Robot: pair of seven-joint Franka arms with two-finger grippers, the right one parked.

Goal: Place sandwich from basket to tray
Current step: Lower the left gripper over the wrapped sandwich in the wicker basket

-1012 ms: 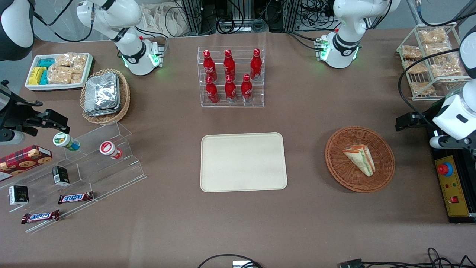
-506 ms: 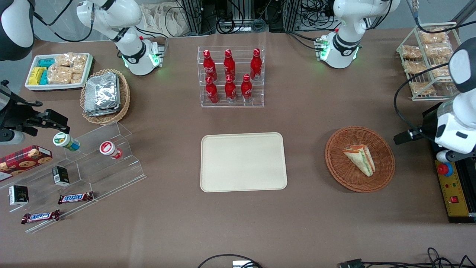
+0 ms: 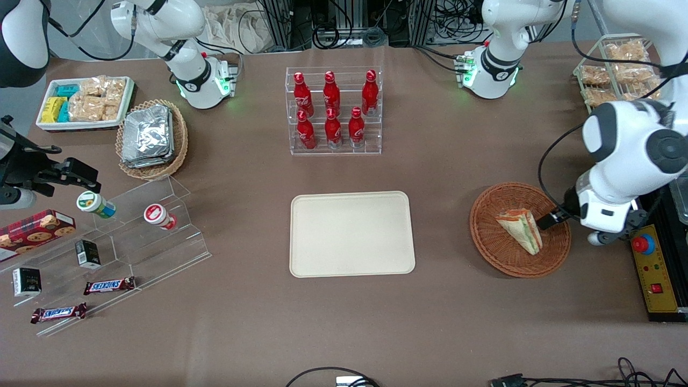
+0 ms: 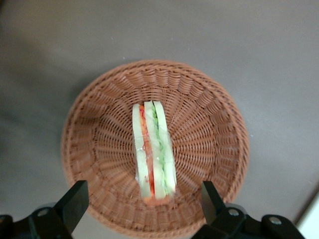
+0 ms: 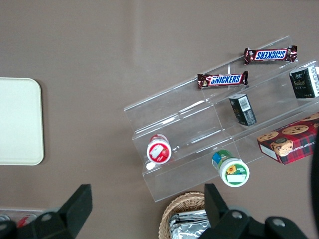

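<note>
Pale bread layered with red-orange and green filling makes up the sandwich [image 3: 520, 230], a clear-wrapped wedge lying in the round reddish-brown wicker basket [image 3: 502, 260]. In the left wrist view the sandwich [image 4: 152, 152] rests on edge along the middle of the basket [image 4: 209, 119], its layers facing up.

Above the basket hangs the left arm's gripper [image 4: 142, 203], open wide, with one black finger [image 4: 74, 201] over the basket's rim on one side of the sandwich and the other on the other side; neither touches the wrap. In the front view the gripper [image 3: 549, 220] shows with its dark tip just beside the sandwich, over the part of the basket toward the working arm's end of the table.

Beside the basket, toward the parked arm's end, lies the cream-beige tray [image 3: 352, 234] with nothing on it, well apart from the basket. Farther from the front camera than the tray stands a clear rack of red bottles [image 3: 334, 110]. Toward the parked arm's end of the table sit a tan wicker basket of foil packets [image 3: 150, 137], a white tray of snack packets [image 3: 84, 103], and a clear stepped stand [image 3: 123, 236] with two Snickers bars [image 3: 108, 285] on its lower steps. At the working arm's end, a wire rack of bagged snacks [image 3: 618, 80] stands farther from the camera than the basket.
</note>
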